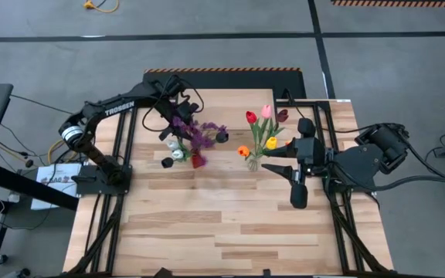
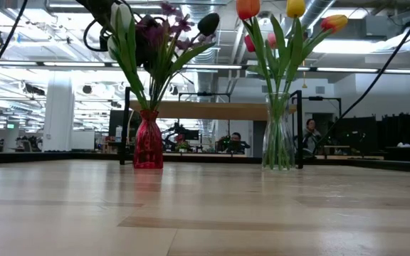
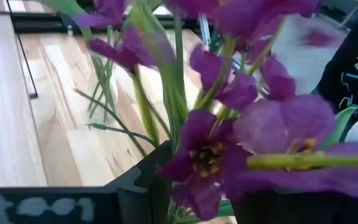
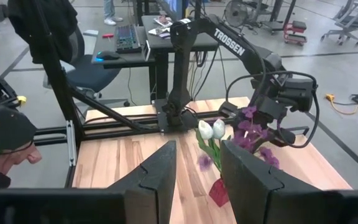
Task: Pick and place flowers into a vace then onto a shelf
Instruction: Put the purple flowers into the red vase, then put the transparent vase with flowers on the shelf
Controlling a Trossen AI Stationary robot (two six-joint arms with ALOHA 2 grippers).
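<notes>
High view: the left gripper (image 1: 178, 116) hovers at the purple sprig (image 1: 194, 131) standing in the red ribbed vase (image 1: 198, 161) near the counter's (image 1: 207, 224) far edge; how wide its fingers stand, I cannot tell. The clear glass vase (image 1: 253, 161) with glossy tulips (image 1: 263, 127) stands toward the far right corner. The right gripper (image 1: 278, 167), just beside it, is parted and empty. The shelf (image 2: 212, 110) spans the counter's far edge.
</notes>
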